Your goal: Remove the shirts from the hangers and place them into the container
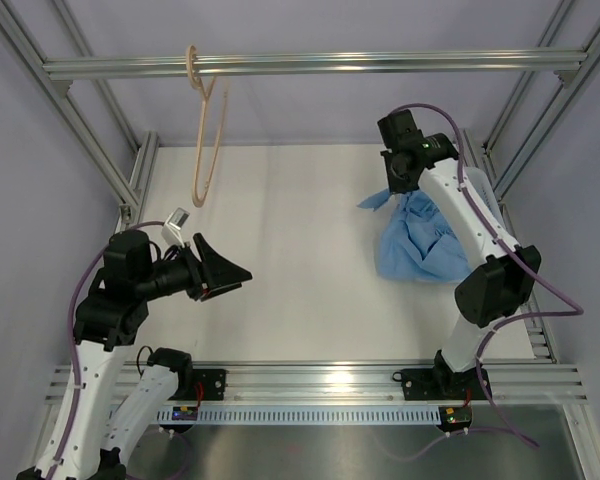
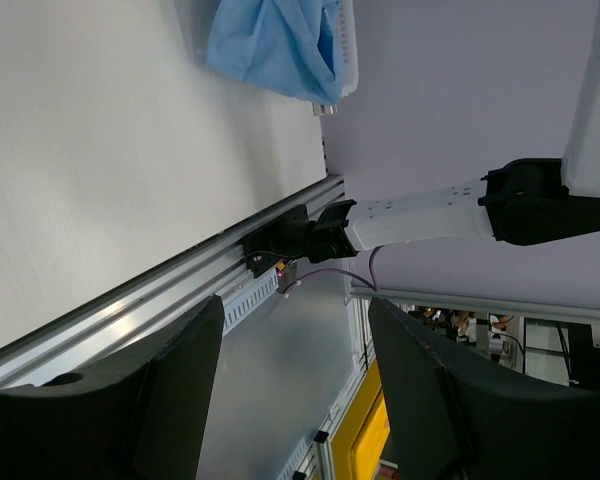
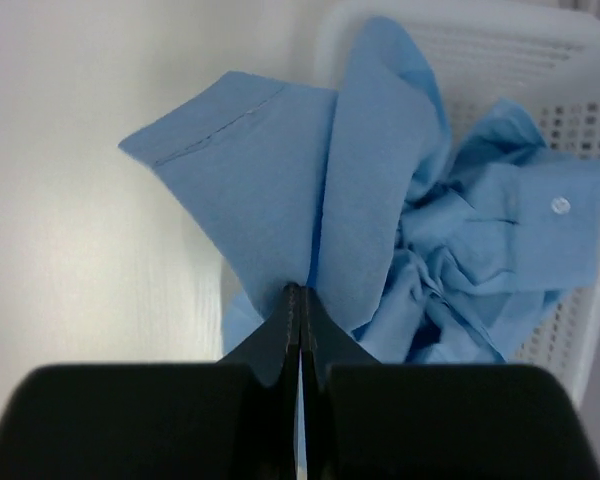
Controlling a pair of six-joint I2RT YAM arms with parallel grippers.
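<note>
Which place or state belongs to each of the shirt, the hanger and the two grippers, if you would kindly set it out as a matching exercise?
Things:
1. light blue shirt
2. tan hanger
3. left gripper
4. right gripper

Places or states:
A. hanging bare from the top rail
B. open, holding nothing
C. shut on a fold of blue cloth
D. bunched in the white basket, spilling over its side

Pairs: 1-D, 2-A, 3-B, 4-C
</note>
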